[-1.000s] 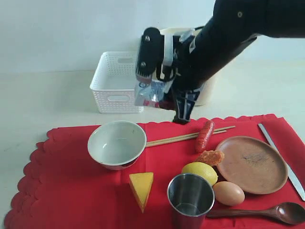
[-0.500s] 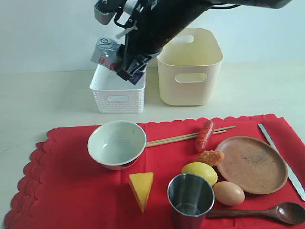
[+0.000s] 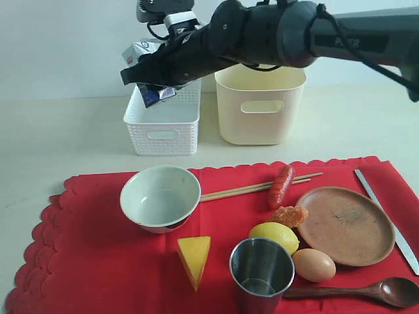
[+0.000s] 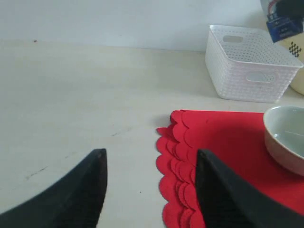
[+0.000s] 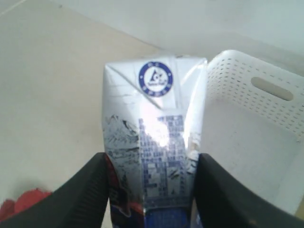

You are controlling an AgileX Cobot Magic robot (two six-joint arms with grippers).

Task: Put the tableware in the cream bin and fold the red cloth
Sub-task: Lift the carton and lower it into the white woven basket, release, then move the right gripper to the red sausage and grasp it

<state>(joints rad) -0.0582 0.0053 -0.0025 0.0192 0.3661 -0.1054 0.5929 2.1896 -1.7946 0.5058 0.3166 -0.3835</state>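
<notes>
Over the low white perforated basket [image 3: 163,134], I am holding a silver and blue drink carton [image 5: 154,142] in my right gripper [image 3: 154,72], both fingers clenched on its sides. I am carrying it there because, as I judge, it belongs with the food and must leave the cloth before any folding.

My left gripper [image 4: 149,185] is hanging released and empty, well above the pale surface [image 4: 71,95], just beside the scalloped edge of the large red fabric cloth [image 4: 223,156]. I think it is waiting there so as not to disturb the reaching arm.

Beside the basket, the tall cream plastic bin [image 3: 262,124] is standing; I cannot see its bottom. All the tableware is lying on the cloth, not yet in the bin: the pale green-white bowl [image 3: 160,196], the brown round plate [image 3: 344,226], the steel cup [image 3: 262,271], the wooden chopsticks [image 3: 242,190], the long silver knife [image 3: 386,219] and the dark wooden spoon [image 3: 366,291]. A red sausage [image 3: 281,185] is lying across the chopsticks, so it probably needs removing first.
</notes>
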